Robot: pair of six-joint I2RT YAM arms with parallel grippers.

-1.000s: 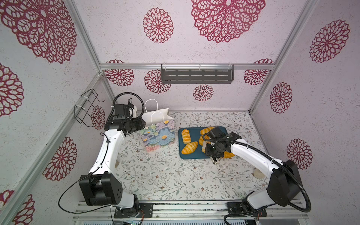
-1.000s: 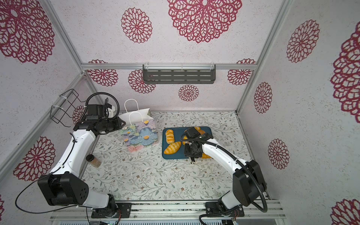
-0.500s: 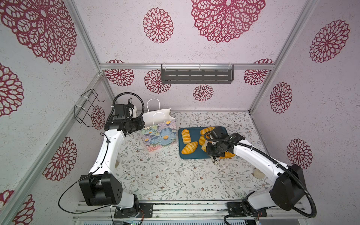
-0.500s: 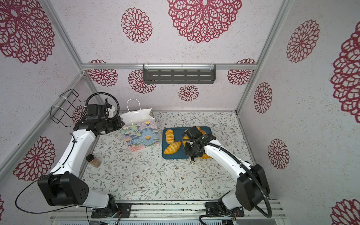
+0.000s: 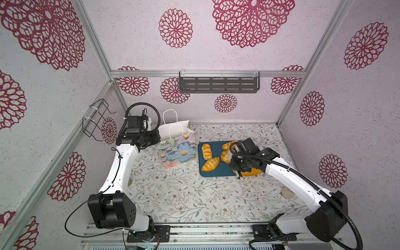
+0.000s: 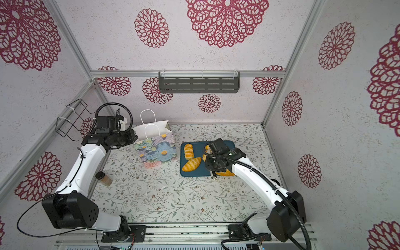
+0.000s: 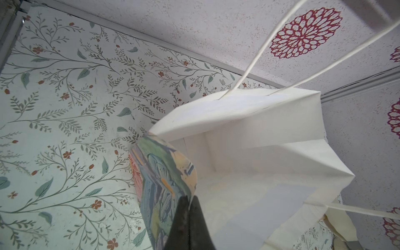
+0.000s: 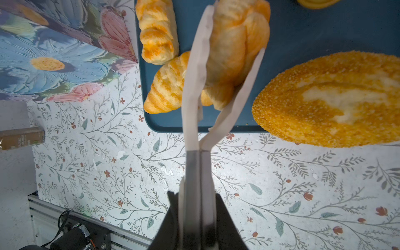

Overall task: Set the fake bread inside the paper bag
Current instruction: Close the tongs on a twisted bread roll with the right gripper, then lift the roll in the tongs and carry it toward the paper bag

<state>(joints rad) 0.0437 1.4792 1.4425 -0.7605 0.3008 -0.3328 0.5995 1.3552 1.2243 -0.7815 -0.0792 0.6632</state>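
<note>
Croissant in tongs; paper bag lies at 9 o'clock.
Top views: right gripper (image 5: pixel 238 173) hangs over the near edge of the teal tray (image 5: pixel 216 172); in both top views the paper bag (image 5: pixel 176 149) stands upright near it, at 9 to 10 o'clock, with the left gripper (image 5: pixel 157 139) at the bag's 9 o'clock rim. Left wrist: left gripper (image 7: pixel 190 200) is clamped on the printed wall's rim, holding the mouth open. Right wrist: right gripper (image 8: pixel 195 205) is closed on cream tongs (image 8: pixel 191 97), whose blades pinch a croissant (image 8: pixel 229 54), its long axis along the blades; the oval loaf (image 8: pixel 335 97) lies beside them. Judgement: the right arm must carry the croissant across to the bag's mouth.
</note>
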